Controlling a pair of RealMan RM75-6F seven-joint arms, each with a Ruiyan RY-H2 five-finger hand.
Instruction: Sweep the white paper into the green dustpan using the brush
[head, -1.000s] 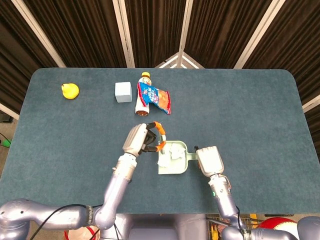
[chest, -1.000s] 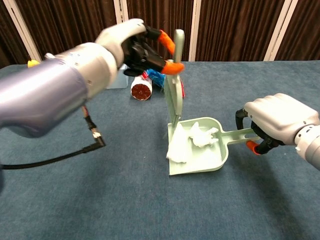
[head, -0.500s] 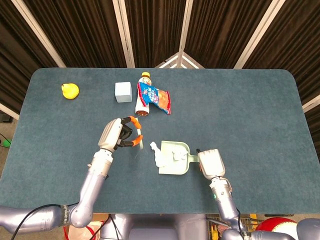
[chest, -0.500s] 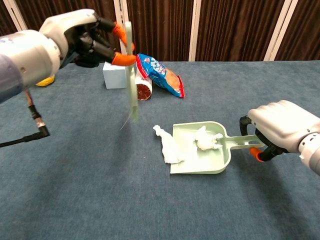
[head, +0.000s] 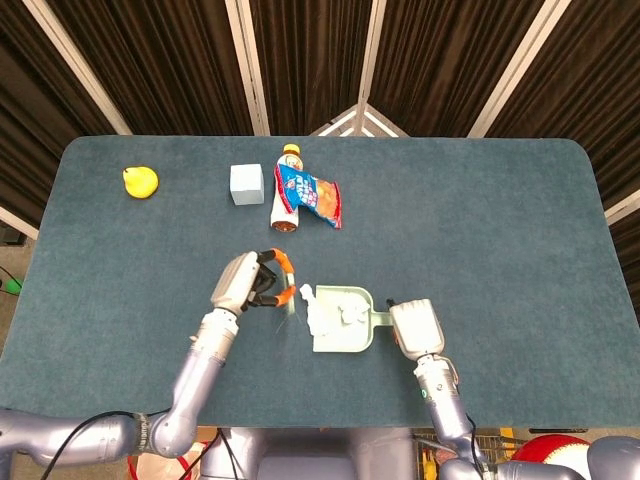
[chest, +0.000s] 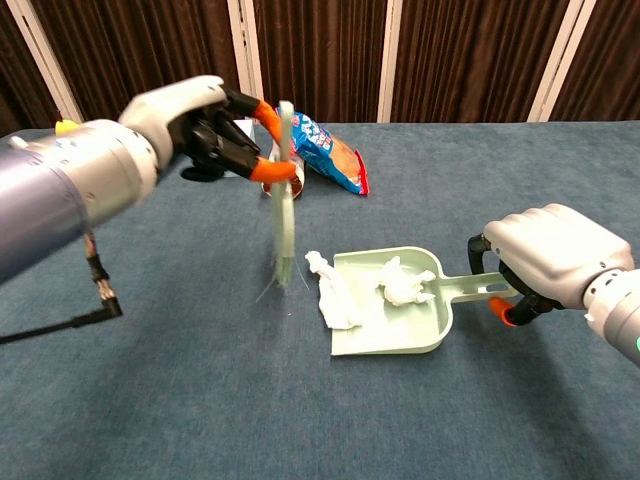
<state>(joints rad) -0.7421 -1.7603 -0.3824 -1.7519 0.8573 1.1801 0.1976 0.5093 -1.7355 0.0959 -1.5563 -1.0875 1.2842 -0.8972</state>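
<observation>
Our two hands, one brush, one dustpan, two paper scraps.
Our right hand (chest: 548, 252) grips the pale green plastic dustpan (chest: 392, 320) by its handle; one crumpled white paper (chest: 404, 282) lies inside, another (chest: 331, 295) across its lip nearest our left hand (chest: 200, 130), which pinches the stiff slim green brush (chest: 284, 205) upright. Paper looks light and soft.

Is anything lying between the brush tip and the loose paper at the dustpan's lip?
Nothing visible does. The brush, held by the left hand, hangs just left of the white paper, which already drapes over the green dustpan edge.
</observation>
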